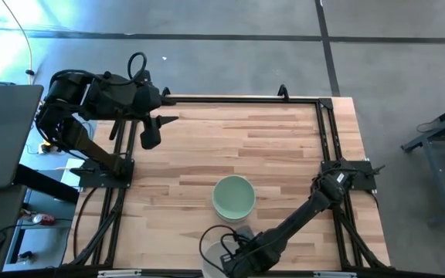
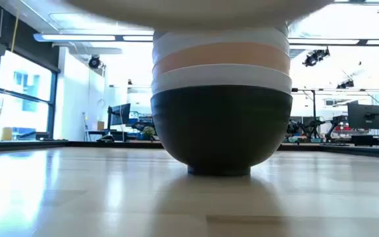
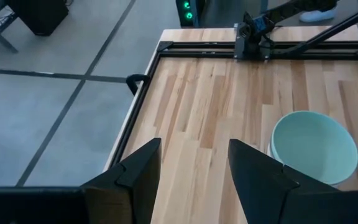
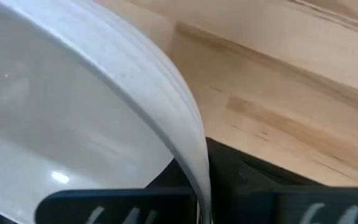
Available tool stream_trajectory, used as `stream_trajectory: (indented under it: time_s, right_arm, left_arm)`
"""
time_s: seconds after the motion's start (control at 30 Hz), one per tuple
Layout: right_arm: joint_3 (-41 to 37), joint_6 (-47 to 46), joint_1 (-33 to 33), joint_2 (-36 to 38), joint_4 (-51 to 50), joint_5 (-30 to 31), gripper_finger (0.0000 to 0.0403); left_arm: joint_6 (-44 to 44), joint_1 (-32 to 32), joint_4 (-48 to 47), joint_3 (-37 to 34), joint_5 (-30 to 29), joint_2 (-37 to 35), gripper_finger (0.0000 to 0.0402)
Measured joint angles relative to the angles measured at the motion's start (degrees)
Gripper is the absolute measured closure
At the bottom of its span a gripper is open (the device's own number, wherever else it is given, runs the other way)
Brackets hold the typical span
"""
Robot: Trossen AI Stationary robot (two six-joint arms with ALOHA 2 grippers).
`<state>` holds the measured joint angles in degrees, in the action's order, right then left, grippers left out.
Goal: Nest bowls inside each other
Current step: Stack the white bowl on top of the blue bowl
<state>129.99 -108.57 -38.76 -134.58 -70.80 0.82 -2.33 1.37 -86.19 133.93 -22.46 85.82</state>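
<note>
Stack of bowls (image 1: 233, 198): stands near the front middle of my table (image 1: 261, 147), mint bowl (image 1: 233, 196) on top, seen from above as a pale green round. From table height the stack reads, bottom up: black bowl (image 2: 221, 131) on the wood, then a white rim (image 2: 221, 78), a peach bowl (image 2: 221, 58), another white rim (image 2: 221, 38); what sits higher is cut off by a pale blurred shape across the top of that view. White bowl (image 4: 73, 118): held apart from the stack, at the table's front edge, just beside it. My right gripper (image 1: 234, 259): low at the front edge, closed over this white bowl's rim, the wall passing between my fingers. My left gripper (image 3: 194, 168): waits raised over the far left part of the table, well apart from the stack, fingers (image 3: 143, 165) spread with bare wood showing between them, holding nothing.
</note>
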Motion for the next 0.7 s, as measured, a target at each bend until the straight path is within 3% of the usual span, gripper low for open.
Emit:
stream_trajectory:
  time_s: [0.13, 0.7]
  right_arm:
    - [5.0, 0.5, 0.1, 0.0, -4.6, -1.5, 0.0403]
    - [4.6, 3.0, 3.3, 8.5, -8.5, -3.2, 0.0403]
  left_arm:
    - [0.0, 0.0, 0.0, 0.0, 1.1, 0.0, 0.0224]
    - [3.1, 0.0, -2.5, 0.0, 2.4, 0.0, 0.0224]
